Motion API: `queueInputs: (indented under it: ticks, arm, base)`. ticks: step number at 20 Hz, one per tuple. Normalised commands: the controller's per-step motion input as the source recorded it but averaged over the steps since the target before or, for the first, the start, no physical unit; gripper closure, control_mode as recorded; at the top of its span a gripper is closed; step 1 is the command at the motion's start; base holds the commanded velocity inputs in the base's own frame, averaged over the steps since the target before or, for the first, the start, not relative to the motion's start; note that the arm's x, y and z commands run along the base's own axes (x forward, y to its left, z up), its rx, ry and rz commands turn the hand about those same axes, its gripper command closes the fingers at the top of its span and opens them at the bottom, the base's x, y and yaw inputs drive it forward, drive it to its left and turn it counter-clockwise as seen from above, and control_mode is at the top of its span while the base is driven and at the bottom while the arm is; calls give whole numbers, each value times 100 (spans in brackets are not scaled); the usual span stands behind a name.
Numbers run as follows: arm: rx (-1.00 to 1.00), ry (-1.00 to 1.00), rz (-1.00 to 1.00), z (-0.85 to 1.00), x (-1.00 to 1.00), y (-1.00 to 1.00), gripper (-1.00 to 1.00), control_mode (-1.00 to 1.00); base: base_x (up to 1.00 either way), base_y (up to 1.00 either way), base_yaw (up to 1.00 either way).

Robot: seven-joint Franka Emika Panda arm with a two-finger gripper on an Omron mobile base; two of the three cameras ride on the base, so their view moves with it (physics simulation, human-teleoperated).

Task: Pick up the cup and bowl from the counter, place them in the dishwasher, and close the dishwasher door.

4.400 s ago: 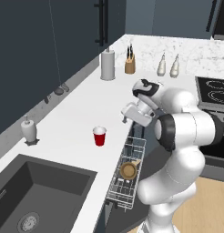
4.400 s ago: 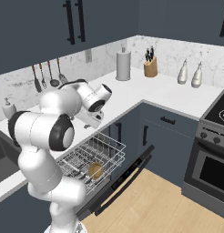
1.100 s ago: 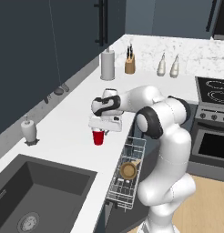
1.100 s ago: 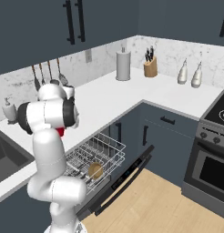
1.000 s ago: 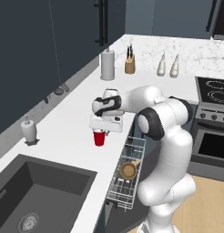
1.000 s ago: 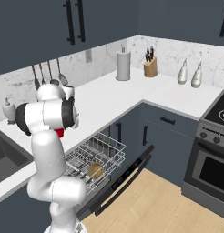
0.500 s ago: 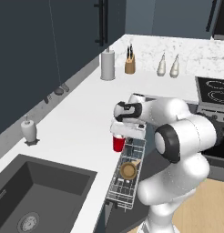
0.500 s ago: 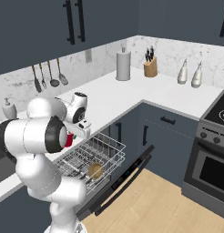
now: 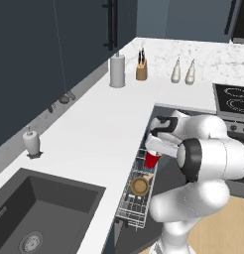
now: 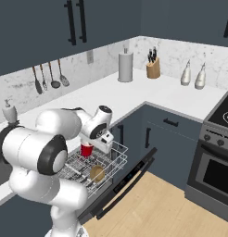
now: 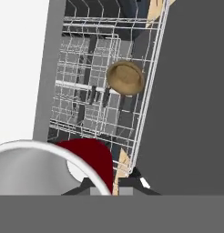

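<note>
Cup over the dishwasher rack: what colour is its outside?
Red; the small tapered plastic cup shows it best in the left base view.

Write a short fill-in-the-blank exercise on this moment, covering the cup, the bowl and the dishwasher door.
1. The gripper holds the red ____ above the pulled-out rack.
2. The tan bowl already lies in the dishwasher's wire ____.
3. The dishwasher door hangs ____.
4. The jaws are ____ on the cup.

Missing words: cup; rack; open; shut
</note>
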Motion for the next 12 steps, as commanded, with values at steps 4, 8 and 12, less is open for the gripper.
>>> queueInputs:
  ticks: [4,8,12]
  arm:
    - [2,0,2,-11,33,-58,100,-100]
    - [0,0,7,-26,43,-38,100,-100]
    - [0,-1,11,-33,47,-33,100,-100]
  base:
    - [0,0,0]
    - [0,0,0]
    - [0,0,0]
